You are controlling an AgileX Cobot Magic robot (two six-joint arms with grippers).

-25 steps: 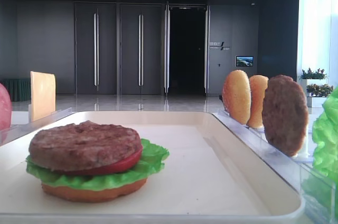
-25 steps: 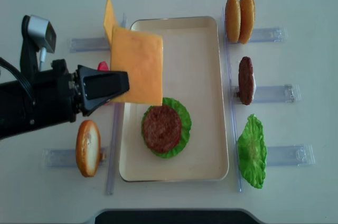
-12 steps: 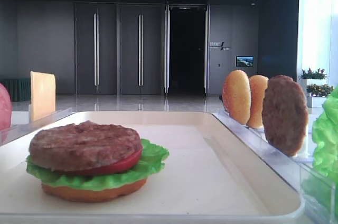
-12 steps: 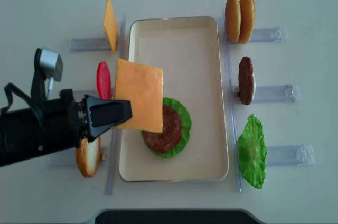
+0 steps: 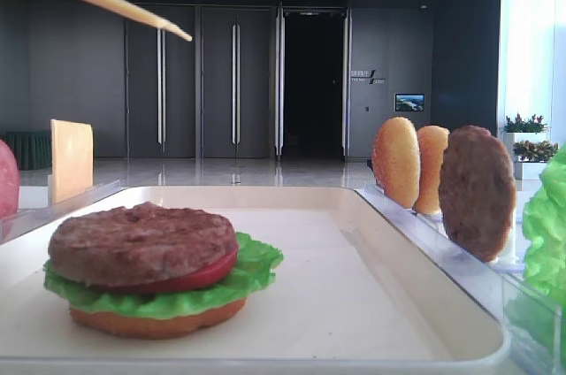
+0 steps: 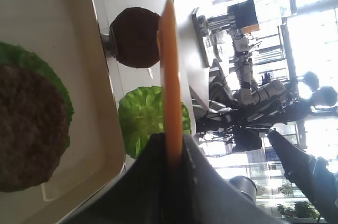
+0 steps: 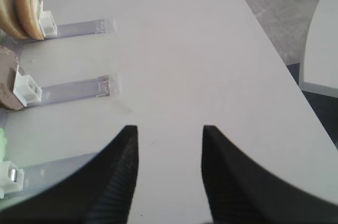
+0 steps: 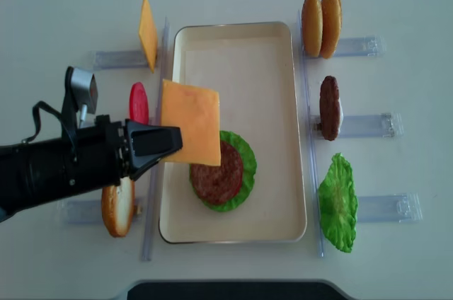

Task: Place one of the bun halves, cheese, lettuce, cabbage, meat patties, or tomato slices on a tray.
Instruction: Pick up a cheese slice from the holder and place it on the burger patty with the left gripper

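On tray (image 8: 272, 66): bun, lettuce, tomato, patty (image 8: 216, 172) already stacked.
Left gripper (image 8: 166, 141): clenched on cheese (image 8: 191, 122), held above tray's left side, overlapping patty.
Right gripper (image 7: 169, 174): released, over desk.
Left to do: lower and release cheese.

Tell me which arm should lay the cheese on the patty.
Left. Its hand is shut on the cheese, held above the meat patty stacked on the tray. The right hand is open over bare table, away from the tray.
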